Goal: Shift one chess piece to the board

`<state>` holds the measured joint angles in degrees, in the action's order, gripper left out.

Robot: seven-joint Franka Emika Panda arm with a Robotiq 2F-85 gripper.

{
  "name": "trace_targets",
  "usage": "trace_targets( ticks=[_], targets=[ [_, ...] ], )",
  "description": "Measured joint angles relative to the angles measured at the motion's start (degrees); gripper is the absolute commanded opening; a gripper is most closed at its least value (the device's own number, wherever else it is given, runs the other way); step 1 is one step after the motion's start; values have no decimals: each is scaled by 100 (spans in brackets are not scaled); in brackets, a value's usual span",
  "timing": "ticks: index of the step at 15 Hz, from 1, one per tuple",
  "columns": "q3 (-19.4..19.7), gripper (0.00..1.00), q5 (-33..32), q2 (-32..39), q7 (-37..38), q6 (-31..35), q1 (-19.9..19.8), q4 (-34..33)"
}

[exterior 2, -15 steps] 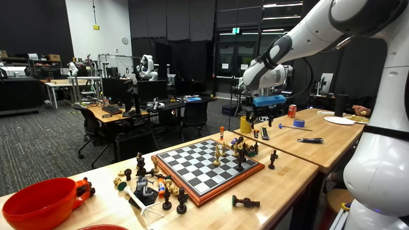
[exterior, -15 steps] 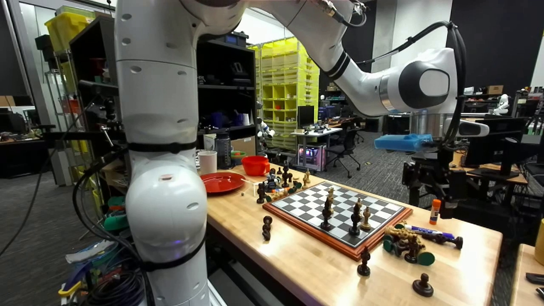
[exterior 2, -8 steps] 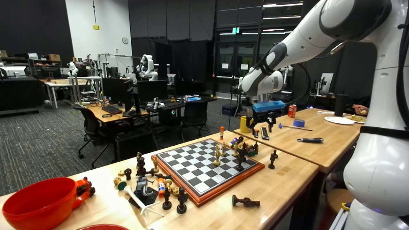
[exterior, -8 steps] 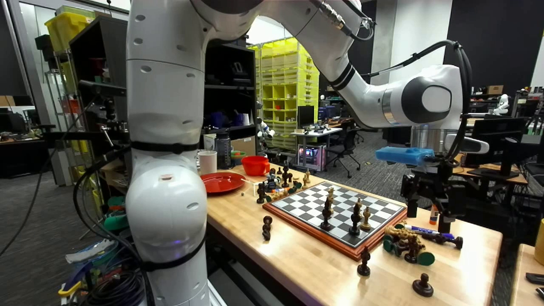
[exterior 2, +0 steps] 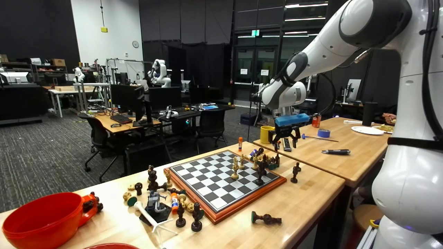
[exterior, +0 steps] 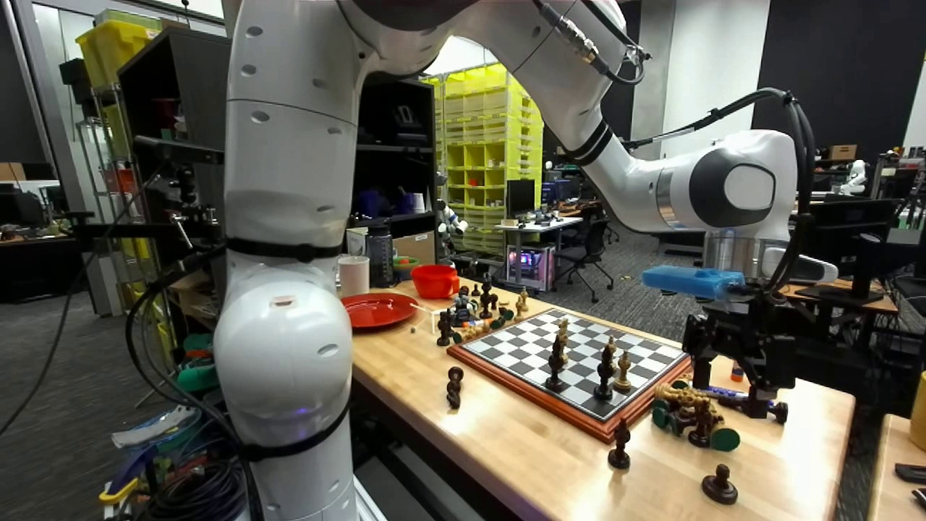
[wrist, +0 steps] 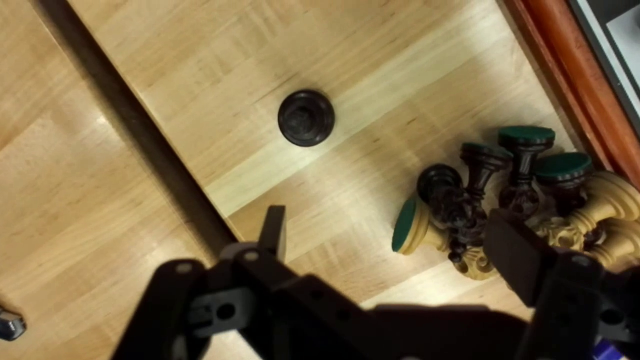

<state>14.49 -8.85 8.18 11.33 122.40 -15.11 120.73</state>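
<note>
One end effector (exterior: 728, 396) hovers; one board (exterior 2: 211, 181) bears five pieces (exterior 2: 235, 169).

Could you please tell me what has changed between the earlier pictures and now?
The arm has lowered the end effector closer to the table in both exterior views; its jaws were open throughout, and nothing was taken hold of or let go. The board, the standing dark pawn and the pieces lying beside the board have stayed as they were.
</note>
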Motion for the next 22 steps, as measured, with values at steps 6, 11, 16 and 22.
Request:
trace_targets(
  ticks=[6,11,16,22],
  targets=[
    [14,100,0,159,-90,0,5,-17],
    [-28,100,8,201,-100,2,63,-37],
    [-71,100,11,266,-88,3,135,-147],
    [-70,61,11,483,-86,3,136,-308]
  ],
)
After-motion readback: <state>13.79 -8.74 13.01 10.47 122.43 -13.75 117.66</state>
